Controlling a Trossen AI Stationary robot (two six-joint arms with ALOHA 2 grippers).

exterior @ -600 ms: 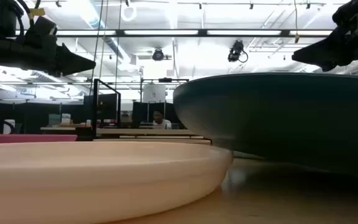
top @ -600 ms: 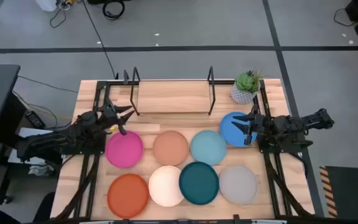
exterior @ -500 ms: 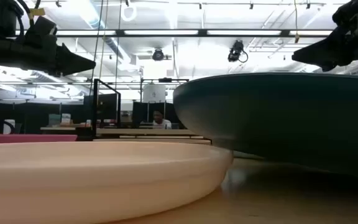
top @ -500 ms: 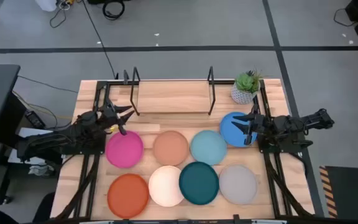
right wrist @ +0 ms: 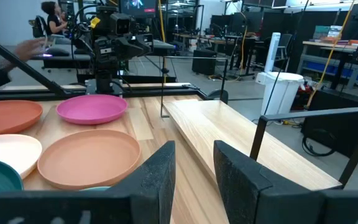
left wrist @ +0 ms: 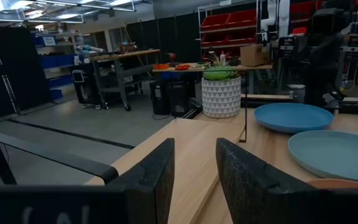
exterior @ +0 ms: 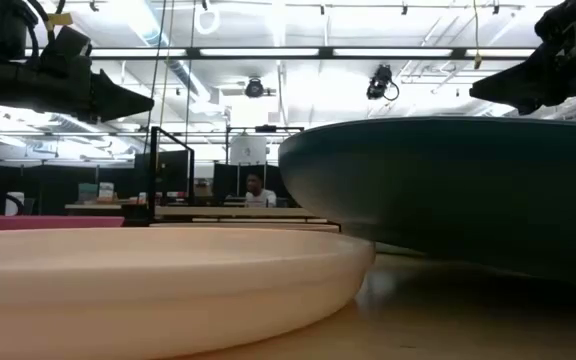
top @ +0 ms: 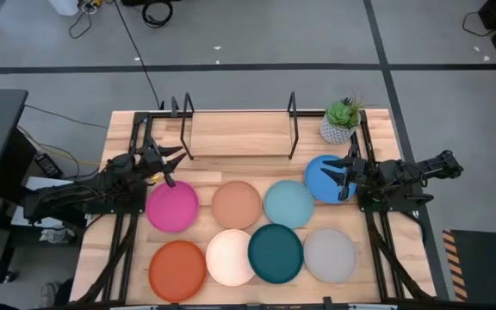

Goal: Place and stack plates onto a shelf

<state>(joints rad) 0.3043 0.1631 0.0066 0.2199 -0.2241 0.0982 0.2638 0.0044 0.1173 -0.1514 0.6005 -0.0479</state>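
Eight round plates lie flat on the wooden table in two rows: pink [top: 172, 207], tan [top: 236, 204], light blue [top: 288, 203] and blue [top: 324, 177] farther off; orange [top: 177, 268], cream [top: 230, 257], dark teal [top: 275, 252] and grey [top: 329, 254] nearer. The shelf [top: 239, 135], a light board between black uprights, stands at the far edge. My left gripper [top: 175, 164] hovers open just beyond the pink plate's far left rim. My right gripper [top: 343, 176] hovers open over the blue plate's right edge. The low view shows both held above the table.
A potted plant [top: 340, 123] in a white pot stands at the far right corner beside the shelf's right upright [top: 292, 129]. The arms' black frames run along both table sides. A bare strip of table [top: 239, 168] lies between the shelf and the plates.
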